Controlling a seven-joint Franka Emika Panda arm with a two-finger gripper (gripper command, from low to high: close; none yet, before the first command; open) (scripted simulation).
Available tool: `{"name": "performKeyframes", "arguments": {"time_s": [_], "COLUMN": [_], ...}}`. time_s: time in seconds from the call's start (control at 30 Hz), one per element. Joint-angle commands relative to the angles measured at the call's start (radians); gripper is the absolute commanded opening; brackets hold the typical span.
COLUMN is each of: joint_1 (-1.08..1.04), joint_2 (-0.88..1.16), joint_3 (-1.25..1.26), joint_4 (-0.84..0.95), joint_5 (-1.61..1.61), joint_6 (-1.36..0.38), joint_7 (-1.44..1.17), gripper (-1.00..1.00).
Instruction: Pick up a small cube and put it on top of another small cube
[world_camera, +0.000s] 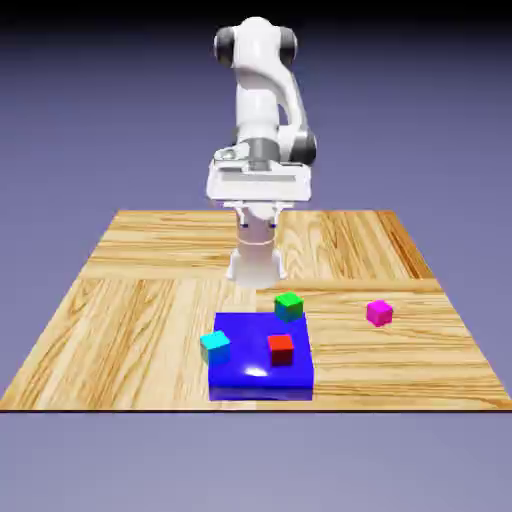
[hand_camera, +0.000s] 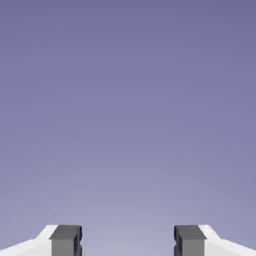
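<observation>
Waiting unstacked, the red cube (world_camera: 280, 349) and cyan cube (world_camera: 215, 347) are sitting on the blue block (world_camera: 261, 388); green (world_camera: 289, 306) is lying at the red's twelve o'clock, magenta (world_camera: 379, 313) at two. Picking and placing are both remaining. The gripper (world_camera: 258, 224) is hanging released, empty; its hand view is showing only backdrop, hiding every cube.

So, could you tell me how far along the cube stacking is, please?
Nothing looks stacked: the red cube, cyan cube, green cube and magenta cube all sit apart. Nothing is in hand; the jaws are open, with only backdrop between them. Picking up one cube and setting it on another is left.
</observation>
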Motion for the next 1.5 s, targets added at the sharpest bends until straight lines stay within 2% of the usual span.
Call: {"name": "performKeyframes", "arguments": {"time_s": [0.0,0.63,0.7,0.93,0.97,1.23,1.47], "joint_1": [0.005,0.108,0.11,0.307,0.307,0.103,-0.151], "joint_2": [0.036,0.725,0.739,0.949,0.949,0.737,0.664], "joint_3": [0.036,0.709,0.723,0.477,0.477,0.717,0.495], "joint_4": [0.01,0.198,0.202,0.222,0.222,0.206,0.327], "joint_5": [-0.006,-0.119,-0.122,-0.359,-0.359,-0.118,0.015], "joint_6": [-0.022,-0.429,-0.438,-0.268,-0.268,-0.442,-0.587], "joint_7": [0.027,0.542,0.553,0.719,0.719,0.556,0.69], "gripper": [0.0,0.0,0.0,0.0,-1.0,-1.0,-1.0]}}
